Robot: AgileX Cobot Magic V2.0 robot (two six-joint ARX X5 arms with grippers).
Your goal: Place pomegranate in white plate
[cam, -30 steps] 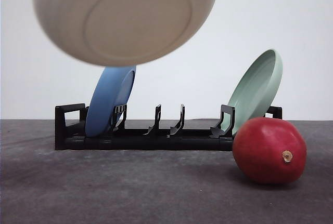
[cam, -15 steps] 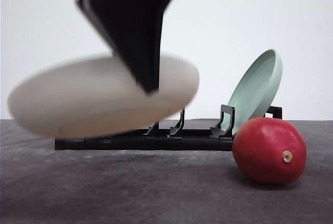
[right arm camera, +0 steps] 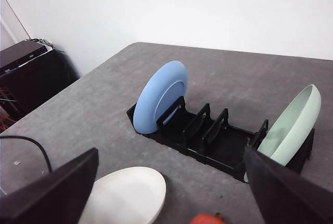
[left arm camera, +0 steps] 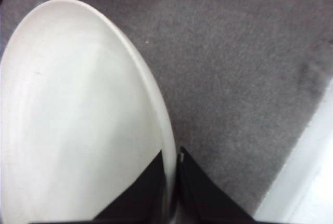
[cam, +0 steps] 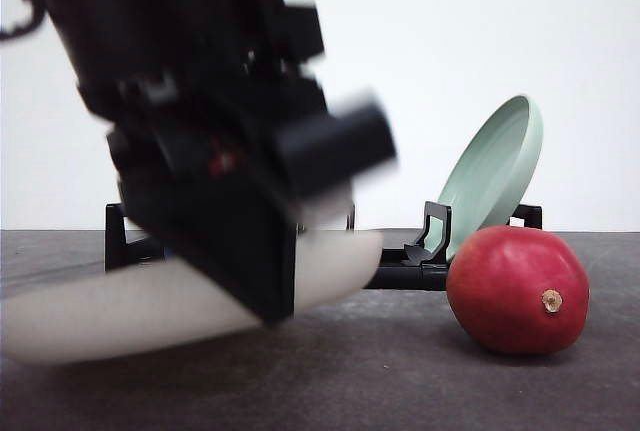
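Observation:
The white plate (cam: 110, 316) hangs nearly flat just above the grey table at front left, its rim pinched by my left gripper (cam: 272, 303). In the left wrist view the black fingers (left arm camera: 200, 193) close on the edge of the white plate (left arm camera: 78, 120). The pomegranate (cam: 517, 289), glossy red with a tan nub, lies on the table to the right, apart from the plate. My right gripper (right arm camera: 170, 154) is up above the table, its fingers spread wide with nothing between them. Below it are the white plate (right arm camera: 127, 195) and the top of the pomegranate (right arm camera: 208, 219).
A black dish rack (right arm camera: 208, 143) stands behind, holding a blue plate (right arm camera: 161, 96) at its left end and a mint-green plate (cam: 495, 173) leaning at its right end, just behind the pomegranate. My left arm (cam: 200, 131) blocks the rack's left half in the front view.
The white plate has come down from high in the view and tipped from steep to almost flat near the table. The left arm followed it down. The pomegranate has not moved.

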